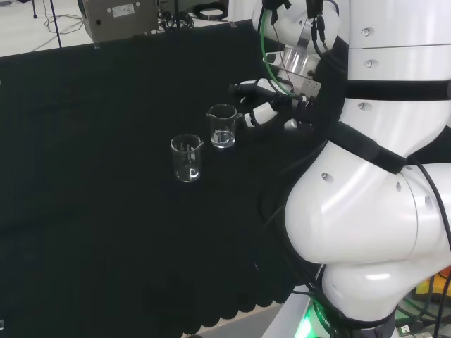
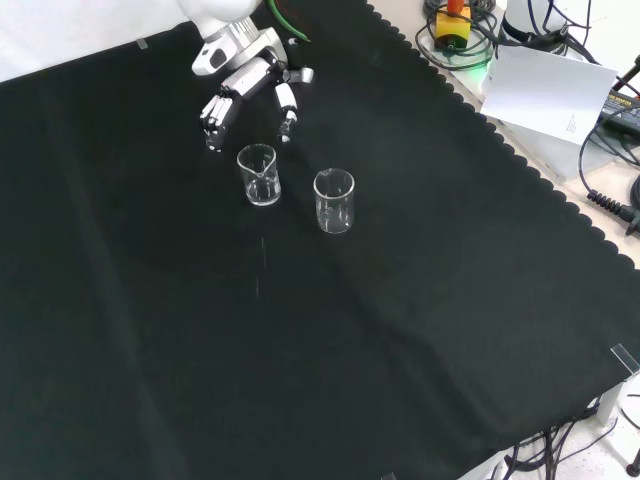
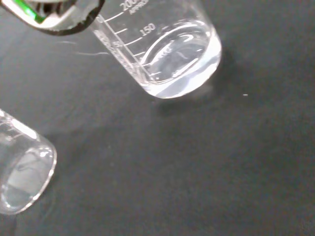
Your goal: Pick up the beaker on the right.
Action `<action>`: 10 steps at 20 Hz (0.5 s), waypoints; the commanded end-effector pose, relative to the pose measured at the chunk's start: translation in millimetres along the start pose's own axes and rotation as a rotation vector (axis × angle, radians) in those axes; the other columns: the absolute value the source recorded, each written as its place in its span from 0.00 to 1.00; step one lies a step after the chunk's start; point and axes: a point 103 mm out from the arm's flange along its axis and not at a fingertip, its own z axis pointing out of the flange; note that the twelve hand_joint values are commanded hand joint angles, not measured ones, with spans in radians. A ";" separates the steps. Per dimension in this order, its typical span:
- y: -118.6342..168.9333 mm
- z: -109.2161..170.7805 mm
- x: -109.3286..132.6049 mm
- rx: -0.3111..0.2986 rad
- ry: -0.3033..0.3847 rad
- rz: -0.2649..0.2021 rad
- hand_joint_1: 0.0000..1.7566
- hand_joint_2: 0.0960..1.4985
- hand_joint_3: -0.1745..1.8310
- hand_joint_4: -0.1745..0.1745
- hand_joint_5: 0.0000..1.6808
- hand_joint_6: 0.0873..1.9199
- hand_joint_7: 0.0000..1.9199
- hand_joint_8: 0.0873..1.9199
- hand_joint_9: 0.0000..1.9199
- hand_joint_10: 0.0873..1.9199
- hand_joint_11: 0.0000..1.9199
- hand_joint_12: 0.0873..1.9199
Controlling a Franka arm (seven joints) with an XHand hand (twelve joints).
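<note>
Two clear glass beakers stand upright on the black cloth. In the head view the right beaker [image 1: 222, 125] stands close to my hand [image 1: 262, 108], and the left beaker [image 1: 186, 158] sits nearer the camera. In the front view the hand [image 2: 245, 90] comes in from the top, just behind the nearer beaker [image 2: 259, 175], with the other beaker [image 2: 334, 200] to its right. The fingers [image 2: 214, 122] and thumb [image 2: 287, 104] are spread and relaxed, holding nothing and apart from the glass. The wrist view brings a graduated beaker [image 3: 172, 54] close, with the second beaker [image 3: 22, 177] off to one side.
A grey box [image 1: 120, 17] stands beyond the cloth's far edge in the head view. In the front view, a white sheet [image 2: 550, 95] and cables [image 2: 610, 205] lie off the cloth's scalloped right edge. The arm's white links [image 1: 366, 197] rise at the head view's right.
</note>
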 end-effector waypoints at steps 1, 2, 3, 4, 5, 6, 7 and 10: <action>9.4 13.3 -0.8 -0.029 0.082 -0.029 0.44 0.30 0.40 0.49 0.18 0.00 0.12 0.31 0.22 0.31 0.04 0.72; 10.6 15.4 -1.9 -0.033 0.094 -0.033 0.44 0.30 0.40 0.49 0.18 0.00 0.12 0.31 0.22 0.31 0.04 0.72; 11.9 17.5 -3.1 -0.039 0.112 -0.038 0.45 0.30 0.40 0.49 0.18 0.00 0.13 0.31 0.22 0.30 0.04 0.72; 14.6 20.7 -2.4 -0.041 0.127 -0.044 0.45 0.30 0.40 0.49 0.19 0.00 0.13 0.31 0.22 0.30 0.04 0.72; 16.5 23.5 -2.3 -0.042 0.132 -0.049 0.46 0.30 0.40 0.49 0.19 0.00 0.13 0.31 0.22 0.30 0.04 0.72; 17.8 25.6 -2.9 -0.046 0.137 -0.053 0.47 0.30 0.40 0.49 0.20 0.00 0.13 0.31 0.22 0.30 0.04 0.72; 19.7 27.1 -3.2 -0.048 0.146 -0.057 0.48 0.30 0.40 0.50 0.20 0.00 0.14 0.31 0.22 0.30 0.04 0.72; 25.2 30.9 -1.1 -0.050 0.155 -0.073 0.49 0.30 0.40 0.50 0.21 0.00 0.14 0.31 0.21 0.30 0.04 0.72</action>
